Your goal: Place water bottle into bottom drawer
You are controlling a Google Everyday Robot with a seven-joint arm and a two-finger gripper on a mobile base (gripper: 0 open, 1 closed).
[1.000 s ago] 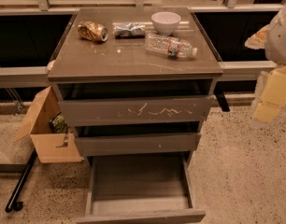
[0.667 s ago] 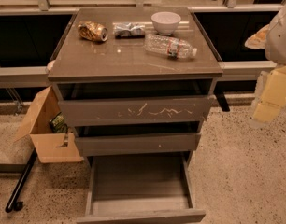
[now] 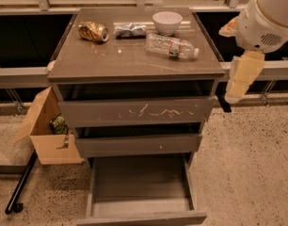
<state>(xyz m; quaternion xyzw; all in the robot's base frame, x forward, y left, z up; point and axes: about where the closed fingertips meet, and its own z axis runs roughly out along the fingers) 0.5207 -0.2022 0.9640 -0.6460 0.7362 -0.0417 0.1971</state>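
Observation:
The water bottle [image 3: 172,46], clear with a red-and-white label and white cap, lies on its side on the right part of the cabinet top [image 3: 111,60], cap pointing right. The bottom drawer [image 3: 141,189] is pulled out wide and shows a bare grey tray. My gripper [image 3: 239,79] hangs from the white arm [image 3: 268,18] just off the cabinet's right edge, higher than the cabinet top. It is to the right of the bottle, higher than it, and holds nothing that I can see.
A crushed gold can [image 3: 93,31], a foil wrapper [image 3: 130,29] and a white bowl [image 3: 167,22] sit at the back of the top. The scratched top drawer [image 3: 137,111] and the middle drawer [image 3: 139,144] stand slightly out. A cardboard box [image 3: 45,131] sits on the floor at left.
My gripper and arm have moved left toward the cabinet's right edge and slightly up. The bottle and drawers have not moved.

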